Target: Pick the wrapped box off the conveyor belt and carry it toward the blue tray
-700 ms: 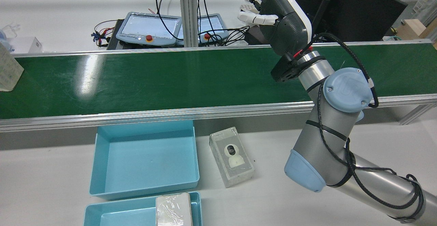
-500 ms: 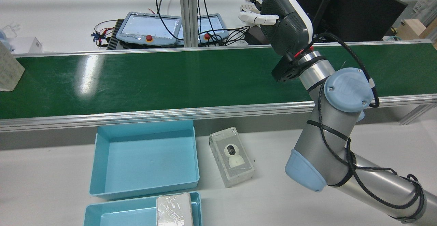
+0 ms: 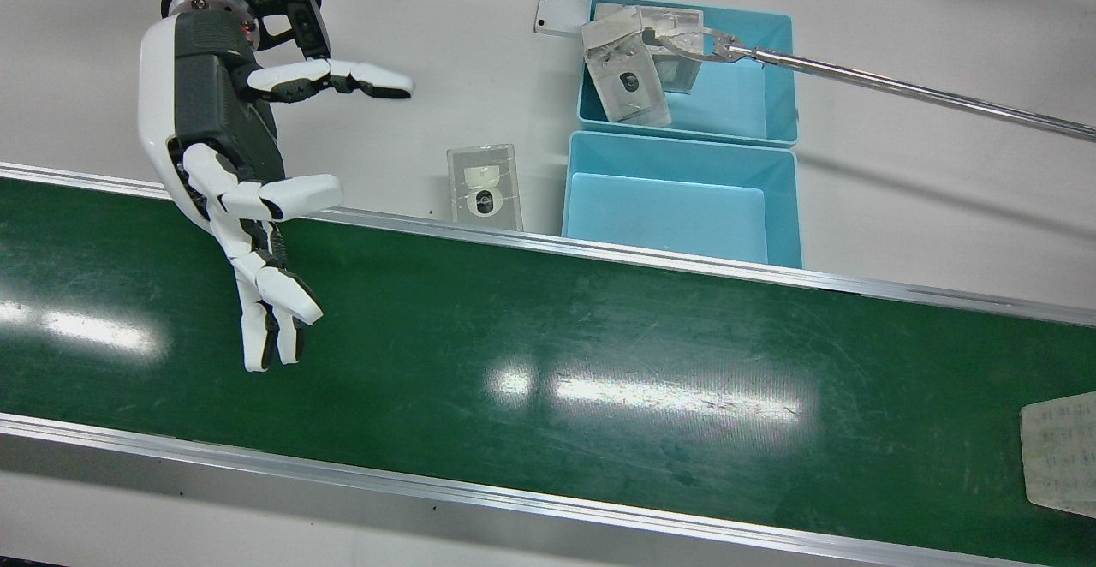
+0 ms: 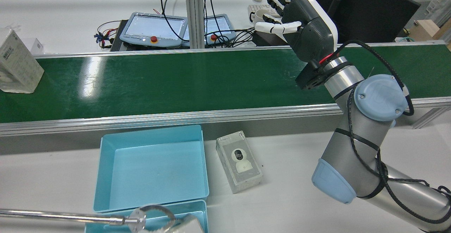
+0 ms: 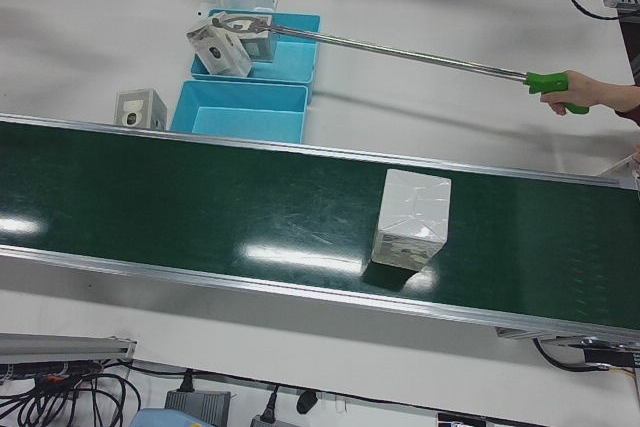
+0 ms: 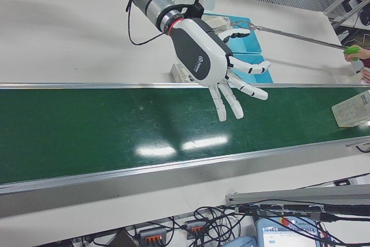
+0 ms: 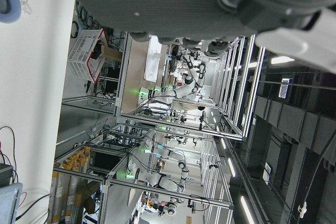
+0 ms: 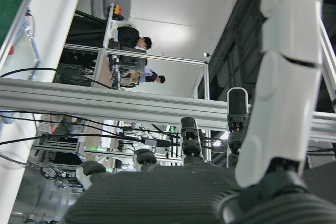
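The wrapped box [image 5: 411, 218] stands on the green conveyor belt [image 4: 176, 81], well apart from the right hand [image 4: 299, 21] along the belt's length. In the rear view the box [image 4: 17, 64] sits at the belt's far left end while the hand hangs over the belt's right part, so the box lies off toward the robot's left side from the hand. In the front view only a corner of the box [image 3: 1060, 456] shows at the right edge, with the hand [image 3: 231, 173] at the left. The box stands upright on a small face, its tall axis pointing up from the belt.

The right hand is about half open and holds nothing, its palm facing along the belt toward the box. The left hand shows only as a dark shape at the top of its own camera [image 7: 210, 3], and I cannot tell how its fingers are set. My judgement is that the right hand is placed to meet the box.

Beside the belt, on the robot's side, the white surface [image 4: 282, 205] carries an empty blue tray [image 4: 151, 166] and, next to it, a clear-wrapped camera box [image 4: 239, 161]. A second blue tray [image 3: 745, 96] lies beyond the first, where a person's hand [image 5: 600, 95] works a long reach grabber [image 5: 400, 49] on another wrapped box [image 3: 625, 70].
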You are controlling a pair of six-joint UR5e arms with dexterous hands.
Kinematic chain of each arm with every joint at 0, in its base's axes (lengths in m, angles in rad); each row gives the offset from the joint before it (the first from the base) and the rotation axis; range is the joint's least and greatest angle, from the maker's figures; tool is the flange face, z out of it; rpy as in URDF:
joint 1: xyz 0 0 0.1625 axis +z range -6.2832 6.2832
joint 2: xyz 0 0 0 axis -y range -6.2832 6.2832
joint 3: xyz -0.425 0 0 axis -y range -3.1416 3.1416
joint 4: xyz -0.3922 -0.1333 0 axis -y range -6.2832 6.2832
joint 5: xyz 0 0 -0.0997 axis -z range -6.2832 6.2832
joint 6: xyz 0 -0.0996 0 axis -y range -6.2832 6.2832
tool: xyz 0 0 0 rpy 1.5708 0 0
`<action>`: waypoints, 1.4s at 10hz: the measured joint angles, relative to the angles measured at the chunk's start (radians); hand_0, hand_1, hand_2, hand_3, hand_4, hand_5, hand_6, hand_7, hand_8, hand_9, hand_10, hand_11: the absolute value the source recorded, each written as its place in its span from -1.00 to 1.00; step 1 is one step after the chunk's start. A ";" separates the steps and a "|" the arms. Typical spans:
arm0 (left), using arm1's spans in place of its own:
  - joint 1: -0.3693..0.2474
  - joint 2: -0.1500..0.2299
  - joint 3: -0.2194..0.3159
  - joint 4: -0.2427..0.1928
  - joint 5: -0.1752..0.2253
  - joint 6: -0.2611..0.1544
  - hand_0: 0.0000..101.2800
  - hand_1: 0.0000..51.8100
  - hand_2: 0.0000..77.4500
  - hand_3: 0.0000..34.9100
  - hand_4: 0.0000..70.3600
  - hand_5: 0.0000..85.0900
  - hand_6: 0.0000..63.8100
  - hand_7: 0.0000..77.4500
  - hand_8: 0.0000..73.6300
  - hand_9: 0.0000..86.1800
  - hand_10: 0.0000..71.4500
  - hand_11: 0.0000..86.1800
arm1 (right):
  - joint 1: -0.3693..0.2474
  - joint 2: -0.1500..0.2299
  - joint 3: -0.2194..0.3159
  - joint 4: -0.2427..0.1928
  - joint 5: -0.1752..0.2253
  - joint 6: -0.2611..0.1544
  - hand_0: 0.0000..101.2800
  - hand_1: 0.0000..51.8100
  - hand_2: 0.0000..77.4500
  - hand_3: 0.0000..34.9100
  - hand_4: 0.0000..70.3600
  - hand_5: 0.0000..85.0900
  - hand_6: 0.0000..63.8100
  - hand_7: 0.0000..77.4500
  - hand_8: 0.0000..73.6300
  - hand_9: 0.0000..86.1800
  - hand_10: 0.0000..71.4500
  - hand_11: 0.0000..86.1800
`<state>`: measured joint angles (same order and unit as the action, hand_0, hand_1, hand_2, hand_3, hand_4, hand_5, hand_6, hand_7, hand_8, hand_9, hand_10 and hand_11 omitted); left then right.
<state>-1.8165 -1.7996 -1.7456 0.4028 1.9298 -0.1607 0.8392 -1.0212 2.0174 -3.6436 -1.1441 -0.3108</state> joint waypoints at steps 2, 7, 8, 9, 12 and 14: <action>0.000 0.000 0.000 0.000 0.000 0.000 -1.00 -1.00 -0.97 -1.00 -1.00 -0.99 -1.00 -0.99 -0.99 -1.00 -1.00 -1.00 | 0.099 0.000 -0.002 -0.129 -0.185 -0.027 -0.19 -0.87 -0.87 0.70 -0.55 -0.47 -1.00 -0.77 -0.91 -0.96 -1.00 -0.96; 0.000 0.000 0.000 0.000 0.000 0.000 -1.00 -1.00 -0.97 -1.00 -1.00 -0.97 -1.00 -0.99 -1.00 -0.99 -1.00 -1.00 | 0.352 -0.118 -0.016 -0.181 -0.307 0.045 -0.16 -0.60 -0.72 0.72 -0.81 -0.69 -1.00 -0.62 -1.00 -0.96 -1.00 -0.97; 0.000 0.000 0.000 0.000 0.000 0.000 -1.00 -1.00 -0.97 -1.00 -1.00 -0.99 -1.00 -0.99 -1.00 -1.00 -1.00 -1.00 | 0.365 -0.123 -0.018 -0.182 -0.302 0.062 -0.16 -0.60 -0.72 0.71 -0.81 -0.67 -1.00 -0.59 -1.00 -0.96 -1.00 -0.97; 0.000 0.000 0.000 0.000 0.000 0.000 -1.00 -1.00 -0.97 -1.00 -1.00 -0.99 -1.00 -0.99 -0.99 -1.00 -1.00 -1.00 | 0.371 -0.125 -0.022 -0.181 -0.299 0.076 -0.19 -0.66 -0.79 0.71 -0.83 -0.65 -1.00 -0.59 -1.00 -0.97 -1.00 -0.97; 0.000 0.000 0.000 0.000 0.000 0.000 -1.00 -1.00 -0.97 -1.00 -1.00 -0.99 -1.00 -0.99 -1.00 -0.99 -1.00 -1.00 | 0.358 -0.100 -0.029 -0.163 -0.295 0.119 -0.26 -0.64 -0.86 0.72 -0.91 -0.74 -1.00 -0.63 -0.97 -0.85 -0.88 -0.90; 0.000 0.000 0.000 0.000 0.000 0.000 -1.00 -1.00 -0.97 -1.00 -1.00 -0.99 -1.00 -0.99 -0.99 -1.00 -0.98 -1.00 | 0.306 -0.064 -0.032 -0.165 -0.296 0.158 -0.26 -0.73 -0.75 0.72 -0.80 -0.62 -1.00 -0.52 -0.93 -0.80 -0.89 -0.87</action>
<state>-1.8165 -1.7996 -1.7456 0.4028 1.9298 -0.1607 1.1456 -1.0855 1.9853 -3.8085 -1.4399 -0.1530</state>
